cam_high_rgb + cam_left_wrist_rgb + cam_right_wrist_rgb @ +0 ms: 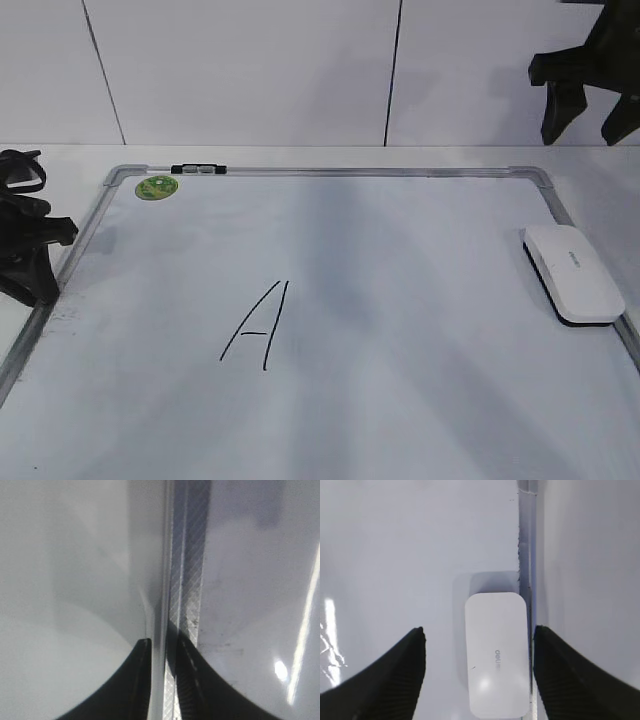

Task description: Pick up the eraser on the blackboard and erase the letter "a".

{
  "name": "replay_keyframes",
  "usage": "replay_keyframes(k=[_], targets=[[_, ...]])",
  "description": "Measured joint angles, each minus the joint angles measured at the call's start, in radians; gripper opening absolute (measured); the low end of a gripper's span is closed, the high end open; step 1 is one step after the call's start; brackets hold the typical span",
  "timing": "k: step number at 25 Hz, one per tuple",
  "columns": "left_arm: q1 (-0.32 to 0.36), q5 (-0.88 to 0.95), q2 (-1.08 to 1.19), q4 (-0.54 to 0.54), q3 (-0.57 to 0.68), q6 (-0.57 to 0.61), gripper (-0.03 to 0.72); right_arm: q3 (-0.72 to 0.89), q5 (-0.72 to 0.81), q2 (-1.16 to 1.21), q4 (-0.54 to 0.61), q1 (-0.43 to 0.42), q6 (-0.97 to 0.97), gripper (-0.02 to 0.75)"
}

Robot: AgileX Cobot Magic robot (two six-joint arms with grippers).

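My left tool [30,262] sits low at the left edge of the whiteboard [400,400], jaws slightly apart, straddling the frame rail [182,580]; whether they pinch it I cannot tell. Green sticker [157,187] and black clip [199,169] at the far left corner. Capital "A" [257,327] left of centre. No small "a" visible. Eraser [572,272] lies flat on the board's right side, touching the frame. My right tool [479,652] hovers above it, jaws wide open, holding nothing.
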Motion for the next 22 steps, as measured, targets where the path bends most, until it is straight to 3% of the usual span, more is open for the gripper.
replay_keyframes(k=[3,6,15,22], targets=[[0.000,0.000,-0.004,0.017,0.000,-0.003,0.223,0.000,0.002,-0.016,0.018,0.000,0.000,0.540],[0.000,0.052,-0.006,0.029,-0.028,-0.004,0.244,0.000,0.005,-0.035,0.024,0.000,0.000,0.540],[0.000,0.318,-0.069,-0.025,-0.300,-0.006,0.239,0.000,0.012,-0.152,0.045,0.000,0.000,0.540],[0.000,0.339,-0.239,-0.074,-0.328,-0.006,0.239,0.000,0.021,-0.281,0.051,0.000,0.000,0.540]])
